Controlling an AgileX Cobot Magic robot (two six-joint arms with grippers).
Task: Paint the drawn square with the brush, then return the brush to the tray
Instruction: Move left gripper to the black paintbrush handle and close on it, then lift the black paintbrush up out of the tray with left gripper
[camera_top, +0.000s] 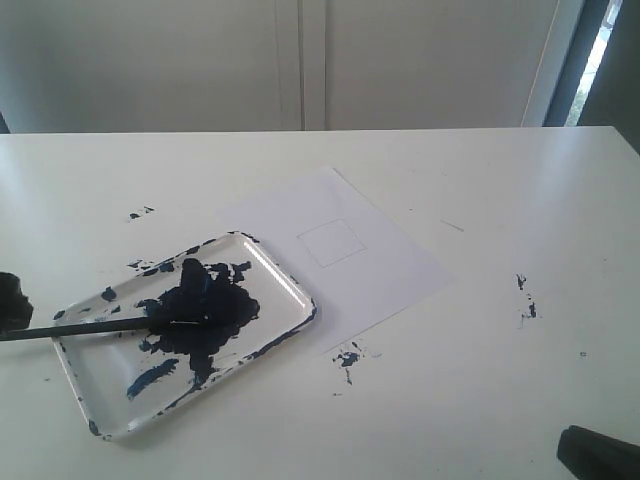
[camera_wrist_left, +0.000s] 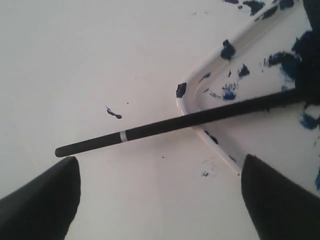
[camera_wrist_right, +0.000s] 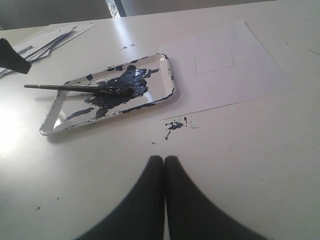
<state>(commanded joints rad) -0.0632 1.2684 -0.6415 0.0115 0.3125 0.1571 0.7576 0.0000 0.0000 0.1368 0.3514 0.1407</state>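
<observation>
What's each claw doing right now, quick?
Left claw: open and empty; the long thin black paintbrush lies unheld in front of it.
Right claw: shut, holding nothing.

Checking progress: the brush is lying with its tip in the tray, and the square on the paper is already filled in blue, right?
No. The drawn square is a bare outline, unpainted; the exterior view shows it. The brush does lie with its tip in the tray.
</observation>
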